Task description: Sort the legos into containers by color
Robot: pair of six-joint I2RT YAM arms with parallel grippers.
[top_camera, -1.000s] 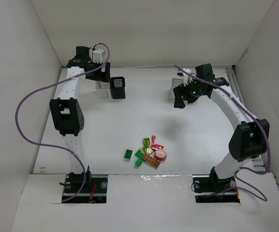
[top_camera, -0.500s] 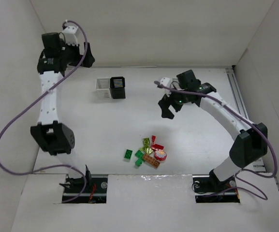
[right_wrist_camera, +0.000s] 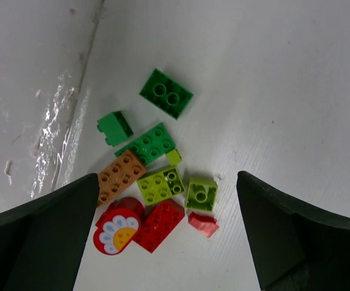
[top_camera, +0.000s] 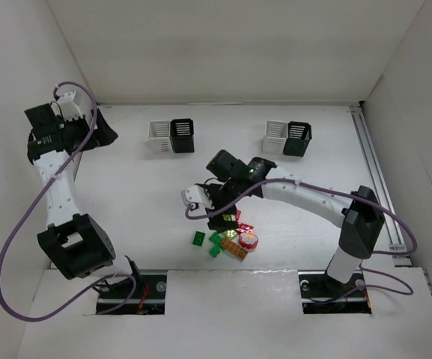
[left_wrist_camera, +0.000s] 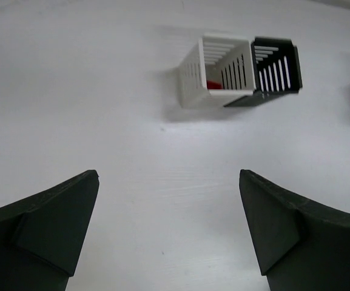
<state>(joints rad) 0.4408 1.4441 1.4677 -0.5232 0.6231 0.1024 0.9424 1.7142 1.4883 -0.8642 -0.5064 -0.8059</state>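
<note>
The legos lie in a loose pile (top_camera: pixel 233 238) at the front middle of the table. In the right wrist view I see a dark green brick (right_wrist_camera: pixel 167 93), a small green one (right_wrist_camera: pixel 115 127), a long green one (right_wrist_camera: pixel 150 144), an orange one (right_wrist_camera: pixel 121 177), three yellow-green ones (right_wrist_camera: pixel 161 184), a red brick (right_wrist_camera: pixel 161 223) and a red flower piece (right_wrist_camera: pixel 117 230). My right gripper (top_camera: pixel 216 213) hangs open over the pile (right_wrist_camera: pixel 167 182), holding nothing. My left gripper (top_camera: pixel 99 134) is open and empty (left_wrist_camera: pixel 168 176) at the far left. The left white bin (left_wrist_camera: pixel 217 73) holds something red.
A white bin (top_camera: pixel 159 137) and black bin (top_camera: pixel 182 135) stand at the back left; a second white (top_camera: pixel 275 137) and black (top_camera: pixel 298 139) pair stands at the back right. White walls close in the table. A metal rail (top_camera: pixel 373 172) runs along the right edge.
My right arm swung from the back right bins down and left to above the lego pile. My left arm swung away from the left bins to the far left wall.
</note>
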